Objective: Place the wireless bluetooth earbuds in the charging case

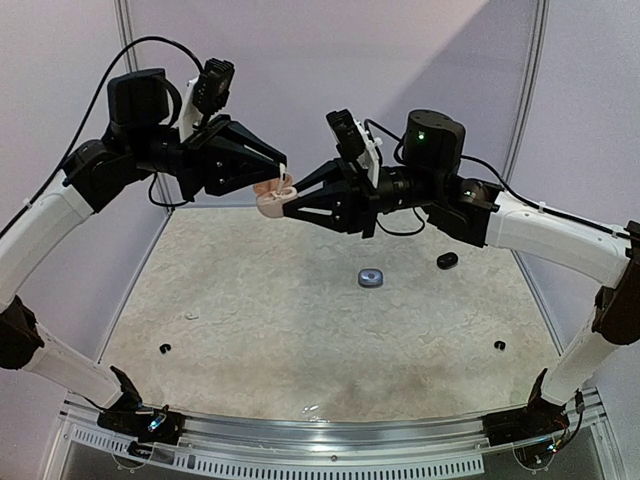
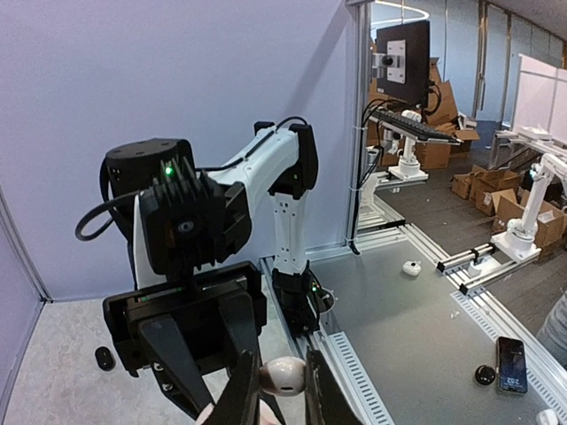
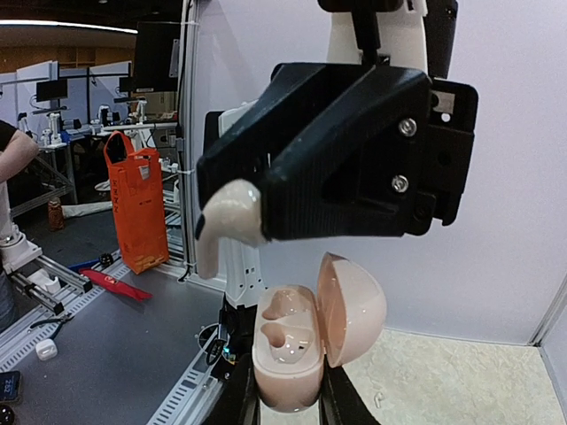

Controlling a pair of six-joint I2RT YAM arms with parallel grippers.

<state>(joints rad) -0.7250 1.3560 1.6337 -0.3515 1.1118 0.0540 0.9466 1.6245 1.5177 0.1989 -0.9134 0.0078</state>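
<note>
Case (image 3: pixel 292 354), lid open, is clamped in the right jaws above the tabletop (image 1: pixel 300 330), sockets exposed. Left jaws pinch a pale earbud (image 3: pixel 226 217) just beside it, seemingly lined up for insertion.

Speckled beige table (image 1: pixel 300 340), grey case (image 1: pixel 371 278) near the middle, black case (image 1: pixel 447 261) to its right, small black piece (image 1: pixel 165 349) front left, second black piece (image 1: pixel 499 345) front right

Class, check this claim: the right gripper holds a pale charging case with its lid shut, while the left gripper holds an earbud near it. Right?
No, the lid is open. The right wrist view shows the charging case in the right gripper hinged open, both sockets empty. The left gripper does hold an earbud near it.
</note>
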